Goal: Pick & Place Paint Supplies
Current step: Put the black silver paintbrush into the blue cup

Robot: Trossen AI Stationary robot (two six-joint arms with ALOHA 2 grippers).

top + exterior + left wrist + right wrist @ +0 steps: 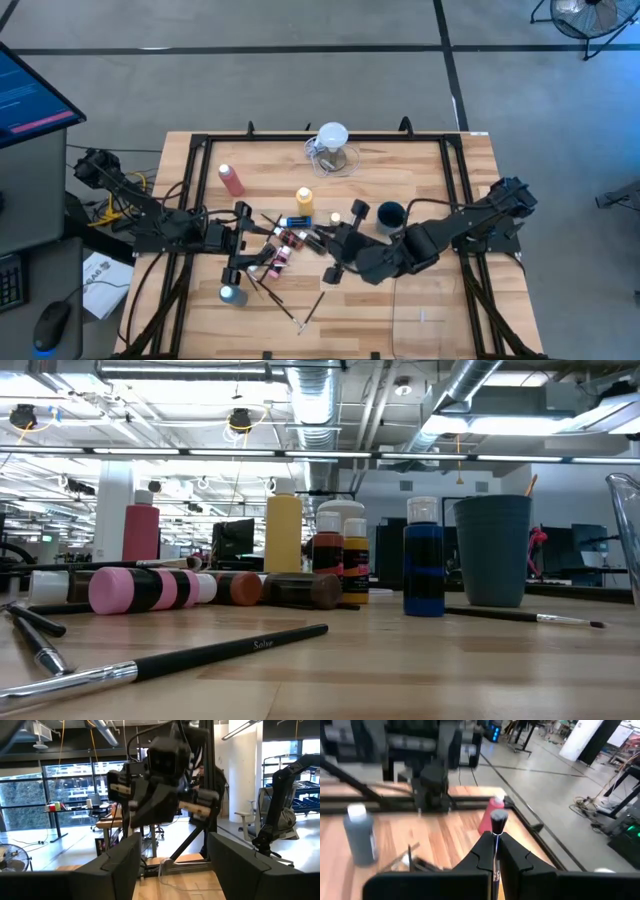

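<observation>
Several small paint bottles [285,245] lie on their sides at the table's middle, with thin dark brushes [275,295] beside them. The pink bottle [232,180], the yellow bottle [304,200] and a blue bottle [424,565] stand upright. My right gripper [494,836] hangs above the pile's right side [328,243], shut on a black-tufted brush [498,820]. My left gripper [172,850] stands open and raised at the pile's left side [258,245], facing the right gripper, with nothing between its fingers. My right gripper pinches the brush's thin shaft [496,845] between its two fingers, just behind the tuft. The black tuft stands out past the fingertips. The rest of the shaft shows between the fingers. The brush is lifted clear of the table.
A dark blue cup [390,215] stands right of the pile, under the right arm. The clear jug [332,150] sits at the front right. A white-capped bottle [232,293] stands near the left gripper. A long brush [230,655] lies near the front edge.
</observation>
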